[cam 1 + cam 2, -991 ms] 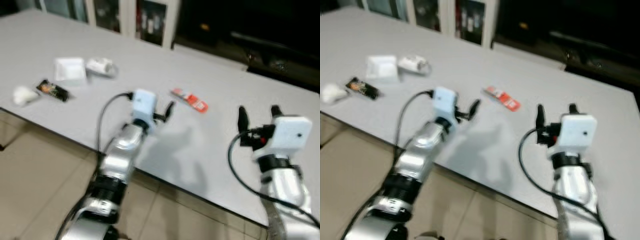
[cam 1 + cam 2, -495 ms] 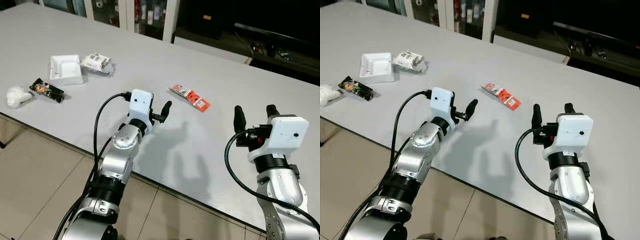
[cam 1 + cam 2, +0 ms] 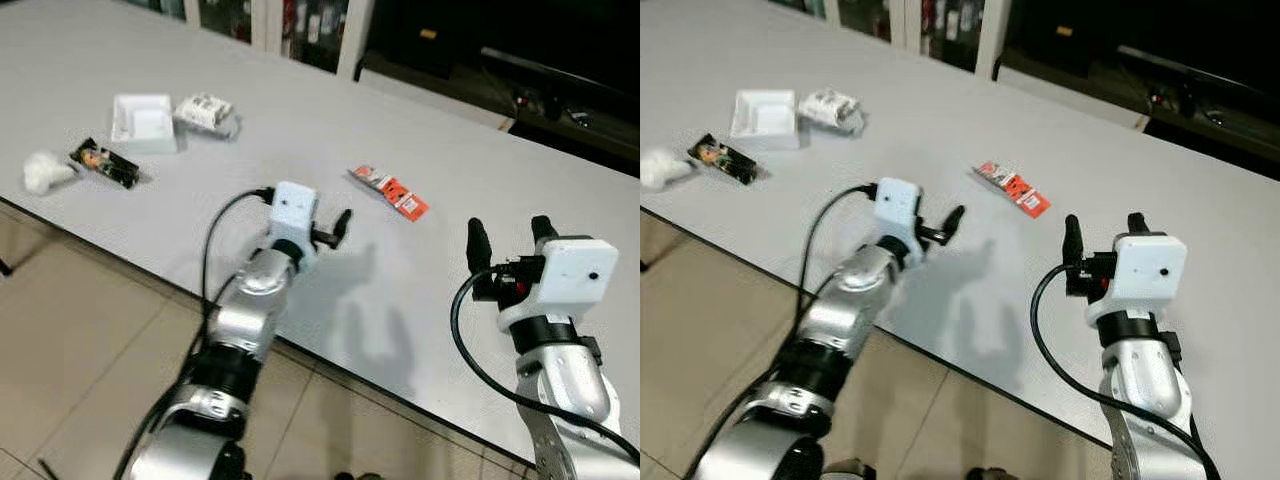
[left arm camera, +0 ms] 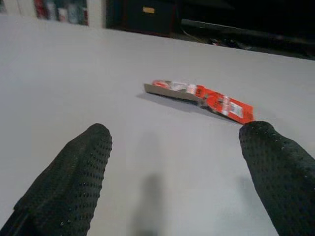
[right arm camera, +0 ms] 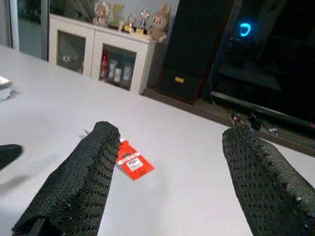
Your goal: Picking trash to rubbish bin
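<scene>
No item is collected yet: the red wrapper (image 3: 389, 192) and the other trash lie untouched on the table (image 3: 300, 110). The left gripper (image 4: 179, 172), fingers apart and empty, hovers just short of the red wrapper. The right gripper (image 5: 172, 182) is likewise spread and empty.

Evenly lit grey table (image 3: 420, 300) under overhead light, soft arm shadows on the table just beyond the left arm (image 3: 250, 300), dark dim room behind the table, mild motion blur, wrist-view fingers (image 4: 74, 182) in focus.

Wide matte grey surface (image 3: 300, 120) under both pincers. Beige tiled floor (image 3: 70, 330) below its near edge. Beyond the far edge: white glass-door cabinet (image 5: 93, 59) holding figurines, then dark black furniture (image 5: 197, 44) showing a blue light.
</scene>
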Controlling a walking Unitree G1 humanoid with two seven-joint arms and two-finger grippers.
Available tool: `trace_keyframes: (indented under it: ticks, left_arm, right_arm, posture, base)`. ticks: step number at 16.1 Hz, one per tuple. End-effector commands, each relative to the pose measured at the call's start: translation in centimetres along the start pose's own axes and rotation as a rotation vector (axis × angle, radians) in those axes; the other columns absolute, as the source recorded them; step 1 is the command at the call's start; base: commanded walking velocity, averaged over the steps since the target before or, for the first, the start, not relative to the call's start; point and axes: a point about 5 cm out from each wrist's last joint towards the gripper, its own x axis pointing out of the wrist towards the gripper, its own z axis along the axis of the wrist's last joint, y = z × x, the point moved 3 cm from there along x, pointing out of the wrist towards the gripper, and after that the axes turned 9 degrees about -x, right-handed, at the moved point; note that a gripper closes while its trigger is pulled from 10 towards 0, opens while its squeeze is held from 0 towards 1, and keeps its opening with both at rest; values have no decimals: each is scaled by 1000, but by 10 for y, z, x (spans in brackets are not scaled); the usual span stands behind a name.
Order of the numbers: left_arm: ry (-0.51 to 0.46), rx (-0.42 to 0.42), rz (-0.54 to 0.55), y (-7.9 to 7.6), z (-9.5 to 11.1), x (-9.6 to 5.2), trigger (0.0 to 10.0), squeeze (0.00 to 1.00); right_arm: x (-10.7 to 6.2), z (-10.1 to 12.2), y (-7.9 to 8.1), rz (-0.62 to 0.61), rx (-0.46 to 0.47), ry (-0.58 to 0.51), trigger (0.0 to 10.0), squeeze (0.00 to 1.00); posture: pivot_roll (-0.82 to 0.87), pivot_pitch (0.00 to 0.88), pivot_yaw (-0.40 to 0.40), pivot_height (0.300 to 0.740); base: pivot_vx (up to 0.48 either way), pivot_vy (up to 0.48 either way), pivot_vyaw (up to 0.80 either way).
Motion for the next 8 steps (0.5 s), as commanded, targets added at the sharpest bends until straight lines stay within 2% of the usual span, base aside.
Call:
trace_keyframes:
  ticks: [1,2,5,7,8]
  left_arm:
    - [-2,1,-20,-11,0,5,10000,0]
    - [-5,-10,-20,-14,-1,8,10000,0]
    - [6,-102,35,-10,-7,14,10000,0]
    - [16,-104,80,-4,-9,17,10000,0]
    - [16,-103,88,-1,-8,20,10000,0]
  right_arm:
    - [-5,1,-4,7,-7,12,10000,0]
    - [-7,1,-4,18,-12,18,10000,0]
    - [-9,5,-6,27,-22,21,10000,0]
    - [-10,10,-10,27,-31,19,10000,0]
    - [-11,14,-6,53,-18,13,10000,0]
  posture:
    - [121,174,-159,740]
    - [109,184,-171,740]
    - [60,195,-185,740]
    - [32,196,-188,740]
    - [13,197,-189,740]
  base:
    - [0,0,0]
    - [0,0,0]
    - [0,0,0]
    - [0,0,0]
    - [0,0,0]
